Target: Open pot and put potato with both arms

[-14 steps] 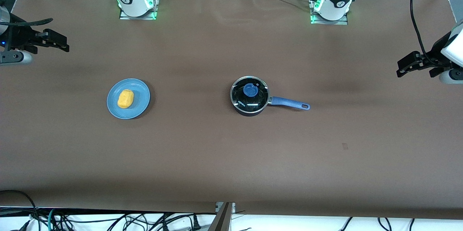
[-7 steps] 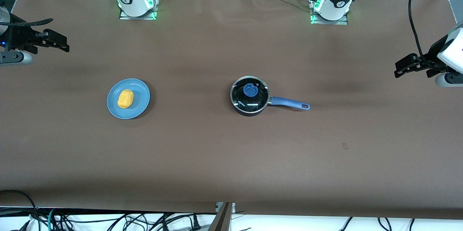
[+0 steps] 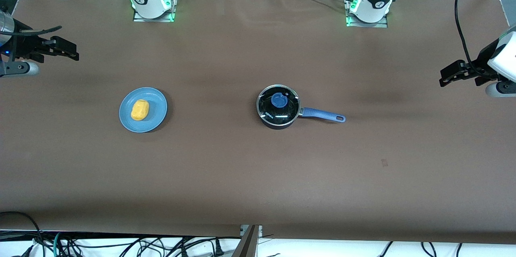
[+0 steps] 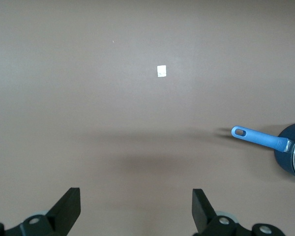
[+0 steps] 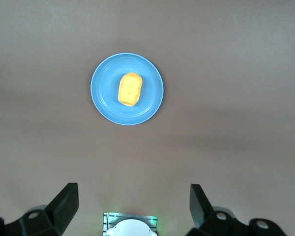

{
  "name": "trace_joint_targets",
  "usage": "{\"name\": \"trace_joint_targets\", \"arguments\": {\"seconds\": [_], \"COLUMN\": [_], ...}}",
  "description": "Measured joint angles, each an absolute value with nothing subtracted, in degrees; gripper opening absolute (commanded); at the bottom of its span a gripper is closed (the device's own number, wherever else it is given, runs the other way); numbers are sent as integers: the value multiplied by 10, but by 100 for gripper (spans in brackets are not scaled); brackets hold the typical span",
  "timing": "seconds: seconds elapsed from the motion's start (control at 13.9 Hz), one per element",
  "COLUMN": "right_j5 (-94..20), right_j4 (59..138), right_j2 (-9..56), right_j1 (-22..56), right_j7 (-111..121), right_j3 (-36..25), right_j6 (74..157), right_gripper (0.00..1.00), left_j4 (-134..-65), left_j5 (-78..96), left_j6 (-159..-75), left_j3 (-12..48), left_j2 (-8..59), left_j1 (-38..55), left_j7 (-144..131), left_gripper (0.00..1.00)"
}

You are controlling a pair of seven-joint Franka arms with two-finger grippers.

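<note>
Front view has the pot [image 3: 278, 106] sitting mid-tabletop [image 3: 258, 176], glass lid [image 3: 278, 104] on, blue handle [image 3: 322, 115] pointing toward the left arm's end. The potato [image 3: 140, 110] lies on a blue plate [image 3: 157, 118] toward the right arm's end, well apart from the pot. Left end effector [image 3: 444, 75] hangs over its end of the tabletop, fingers spread wide, nothing in them. Right end effector [image 3: 72, 52] is over its own end, fingers wide apart and empty too.

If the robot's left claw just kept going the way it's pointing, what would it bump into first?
Probably only the bare table. The left end effector is open and looks down at brown surface with nothing between its fingers. The pot, lid on, sits off to one side of that line, though depth is hard to judge.
</note>
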State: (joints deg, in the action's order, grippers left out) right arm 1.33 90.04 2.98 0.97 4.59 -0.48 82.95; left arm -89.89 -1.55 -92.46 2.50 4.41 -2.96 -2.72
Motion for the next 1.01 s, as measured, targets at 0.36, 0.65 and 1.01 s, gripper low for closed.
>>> {"name": "trace_joint_targets", "arguments": {"seconds": [0.36, 0.65, 1.01], "right_j5": [13, 13, 13], "right_j4": [899, 899, 899], "right_j2": [36, 53, 70], "right_j1": [10, 11, 17], "right_j7": [46, 46, 46], "right_j3": [-4, -2, 2], "right_j6": [830, 832, 832], "right_gripper": [100, 100, 100], "left_j4": [-899, -899, -900], "left_j5": [-16, -16, -16], "left_j6": [-920, -918, -916], "left_j3": [24, 24, 24], "left_j2": [44, 44, 44], "left_j1": [-32, -32, -32], "left_j7": [-27, -27, -27], "left_gripper": [100, 100, 100]}}
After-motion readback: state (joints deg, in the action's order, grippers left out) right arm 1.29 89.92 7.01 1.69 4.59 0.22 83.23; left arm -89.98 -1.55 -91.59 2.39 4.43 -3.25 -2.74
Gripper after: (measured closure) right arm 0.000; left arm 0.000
